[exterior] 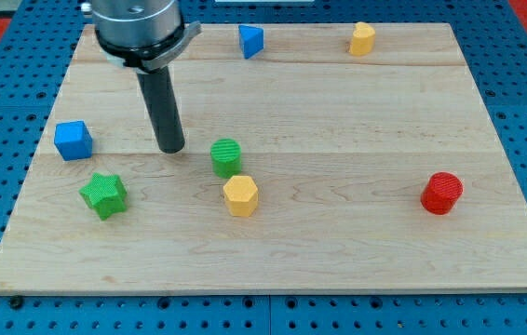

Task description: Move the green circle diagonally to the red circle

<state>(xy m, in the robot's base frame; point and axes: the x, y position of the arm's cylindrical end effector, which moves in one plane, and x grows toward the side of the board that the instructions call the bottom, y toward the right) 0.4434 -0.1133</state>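
Well, there were no fingers on this arm to open or close, only my tip (170, 149), which sat planted on the counter (338, 102) just to the view's left of the green circle (226, 156), slightly higher in the view, with a narrow strip of bare wood between them, so no contact showed yet. The green circle stood near the middle-left of the board, with a yellow hexagon block (240, 195) just below it toward the view's bottom, close but apparently not touching. Further left lay a green star (103, 194) and a blue cube (73, 140). Far off at the view's right stood the red circle (441, 193), well apart from the green one and a little lower. Along the top edge were another blue block (250, 41) and a yellow block (362, 38). By my reading the job had barely begun: the tip was lined up behind the green circle, and nearly the whole rightward-and-down run remained.
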